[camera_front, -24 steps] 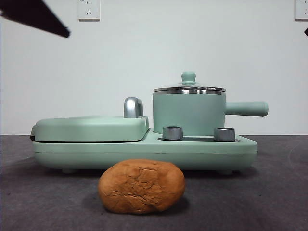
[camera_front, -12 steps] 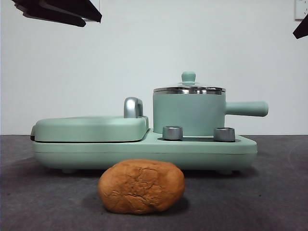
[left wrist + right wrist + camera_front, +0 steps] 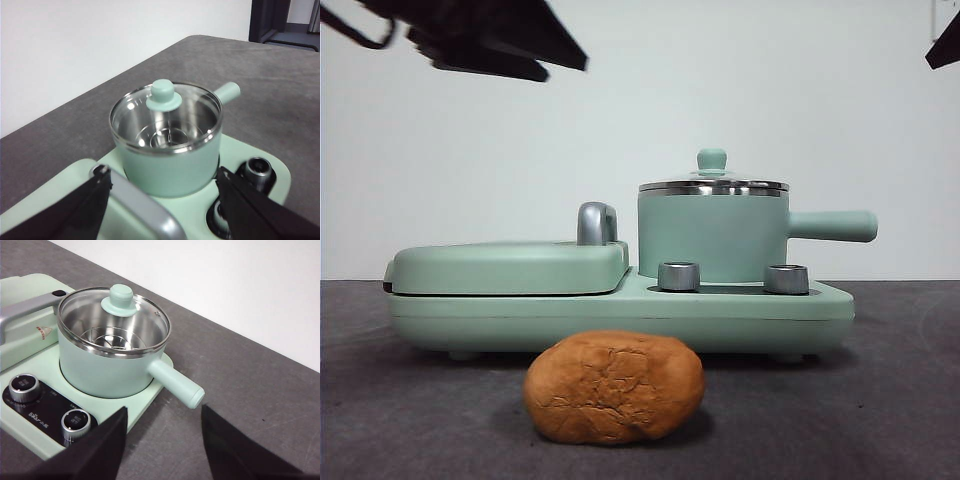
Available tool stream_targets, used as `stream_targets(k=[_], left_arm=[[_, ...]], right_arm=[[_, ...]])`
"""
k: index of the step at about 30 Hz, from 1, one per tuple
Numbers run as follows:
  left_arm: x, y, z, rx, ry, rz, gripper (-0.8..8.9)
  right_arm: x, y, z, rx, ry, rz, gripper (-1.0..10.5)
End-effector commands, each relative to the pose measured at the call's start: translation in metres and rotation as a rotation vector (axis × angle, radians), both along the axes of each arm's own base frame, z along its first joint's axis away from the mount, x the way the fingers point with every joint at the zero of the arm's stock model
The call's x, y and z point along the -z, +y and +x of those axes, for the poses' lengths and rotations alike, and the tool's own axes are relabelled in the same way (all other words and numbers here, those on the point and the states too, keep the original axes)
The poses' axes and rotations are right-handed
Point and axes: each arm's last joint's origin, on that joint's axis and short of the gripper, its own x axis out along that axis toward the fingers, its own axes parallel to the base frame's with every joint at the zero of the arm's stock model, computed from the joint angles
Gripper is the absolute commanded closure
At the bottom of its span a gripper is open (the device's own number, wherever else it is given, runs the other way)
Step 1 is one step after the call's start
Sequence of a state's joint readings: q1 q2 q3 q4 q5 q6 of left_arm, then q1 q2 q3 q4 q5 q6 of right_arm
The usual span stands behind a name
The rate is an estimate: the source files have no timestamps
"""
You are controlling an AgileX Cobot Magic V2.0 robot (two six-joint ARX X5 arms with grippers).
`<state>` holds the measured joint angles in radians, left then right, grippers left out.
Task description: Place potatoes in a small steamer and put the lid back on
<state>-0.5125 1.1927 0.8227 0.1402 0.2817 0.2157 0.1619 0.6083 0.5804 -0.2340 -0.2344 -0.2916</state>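
Note:
The orange-brown potato (image 3: 614, 387) lies on the dark table in front of the appliance, with nothing touching it. The small steamer (image 3: 712, 238) (image 3: 167, 165) (image 3: 100, 370) stands on the right half of the green base, its handle pointing right. The glass lid (image 3: 712, 182) (image 3: 165, 97) (image 3: 120, 302) rests shut on it, and the steel inside looks empty through the glass. My left gripper (image 3: 510, 45) (image 3: 162, 175) hangs open high above the griddle, left of the pot. My right gripper (image 3: 164, 412) is open too, showing only as a black tip (image 3: 945, 45) at the top right corner.
The flat mint-green griddle (image 3: 505, 267) with its chrome handle (image 3: 596, 223) fills the left half of the base (image 3: 740, 310). Two steel knobs (image 3: 679, 276) (image 3: 786, 279) sit in front of the pot. A white wall stands close behind.
The left gripper has come further in from the top left corner, moving right toward the pot. The right gripper's tip shows a bit more at the top right. Potato, pot and lid have not moved.

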Motion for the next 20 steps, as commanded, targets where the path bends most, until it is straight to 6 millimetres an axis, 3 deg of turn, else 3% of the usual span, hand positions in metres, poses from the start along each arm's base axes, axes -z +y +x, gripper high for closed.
stream_targets(k=[1,13,20], left_arm=[[-0.007,-0.016,0.015,-0.003,0.006,-0.02,5.12],[-0.011,-0.087,0.087,0.052,0.046,-0.024,5.1],[-0.006,-0.119,0.117,0.076,0.039,-0.028,5.06]], right_arm=[[-0.007,0.0,0.0,0.005,-0.016,0.036,7.1],[-0.007,0.0,0.001,0.01,-0.012,0.057,7.1],[-0.007,0.0,0.001,0.01,-0.012,0.057,7.1]])
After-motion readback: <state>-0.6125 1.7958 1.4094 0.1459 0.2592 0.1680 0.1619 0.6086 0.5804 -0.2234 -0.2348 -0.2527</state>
